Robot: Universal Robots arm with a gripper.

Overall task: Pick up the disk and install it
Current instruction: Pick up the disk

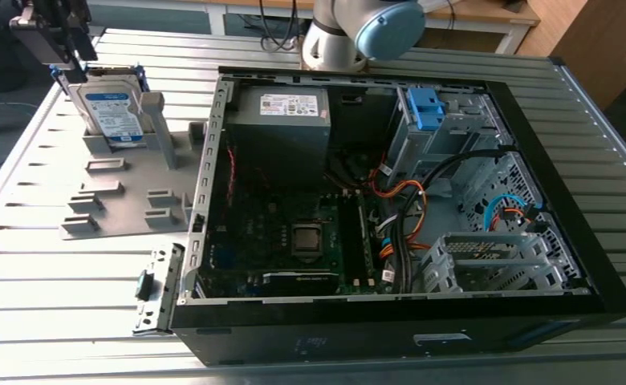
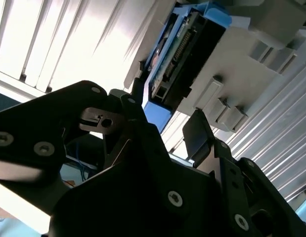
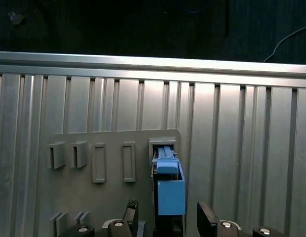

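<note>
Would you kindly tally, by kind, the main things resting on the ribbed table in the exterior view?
Disk: 1
Grey holder plate: 1
Open computer case: 1
Total: 3

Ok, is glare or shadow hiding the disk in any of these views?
Exterior view: glare washes the table slats beside the case, but the disk stands out clearly. Second wrist view: slats blown out white, end effector a dark silhouette, the disk's side shaded yet readable. First wrist view: even light, its blue frame distinct.
</note>
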